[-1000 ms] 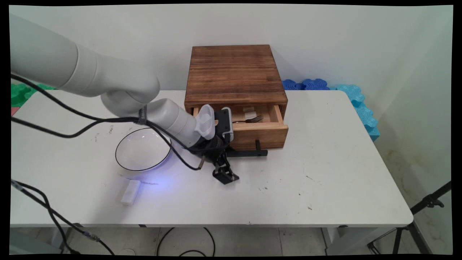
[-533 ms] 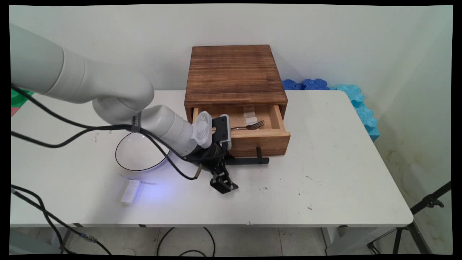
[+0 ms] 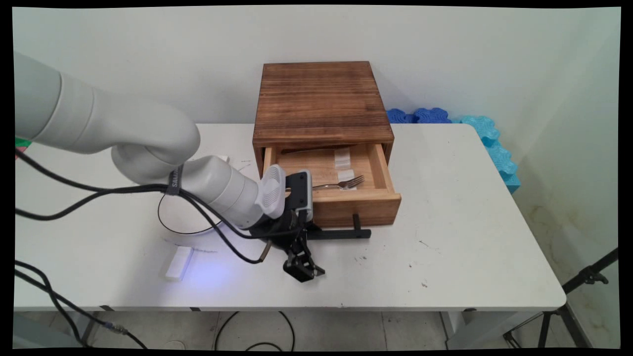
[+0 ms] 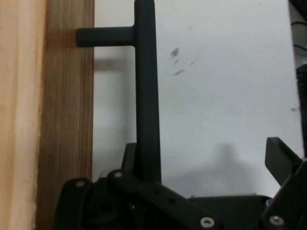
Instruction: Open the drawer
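The white arm covers most of the white plate with a dark rim (image 3: 170,225) and the left end of the black bar handle (image 3: 341,233). It reaches low from the left, its black two-finger gripper (image 3: 301,264) at the open wooden drawer (image 3: 356,205) front, fingers (image 4: 283,160) spread apart with the handle running along one of them. A metal fork (image 3: 341,184) lies in the drawer; a small white block (image 3: 179,262) sits nearby on the white table (image 3: 470,237).

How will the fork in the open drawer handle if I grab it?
The fork looks like thin shiny metal: probably stiff, light, slippery. It lies flat on the drawer floor, so it would likely slide rather than lift. Unlikely to roll.
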Tool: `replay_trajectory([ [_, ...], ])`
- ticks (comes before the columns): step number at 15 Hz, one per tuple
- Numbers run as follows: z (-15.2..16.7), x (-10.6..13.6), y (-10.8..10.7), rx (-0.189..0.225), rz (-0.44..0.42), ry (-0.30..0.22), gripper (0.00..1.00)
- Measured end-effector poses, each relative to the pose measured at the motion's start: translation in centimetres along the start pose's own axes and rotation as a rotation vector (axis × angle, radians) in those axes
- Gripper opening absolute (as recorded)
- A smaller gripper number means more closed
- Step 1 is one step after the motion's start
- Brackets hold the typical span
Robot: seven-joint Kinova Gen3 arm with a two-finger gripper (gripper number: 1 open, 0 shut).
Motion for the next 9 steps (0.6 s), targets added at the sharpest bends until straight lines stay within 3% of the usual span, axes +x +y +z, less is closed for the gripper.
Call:
replay_trajectory([
  [9, -0.3, -0.8, 2.8, -0.036, 0.008, 0.015, 1.00],
])
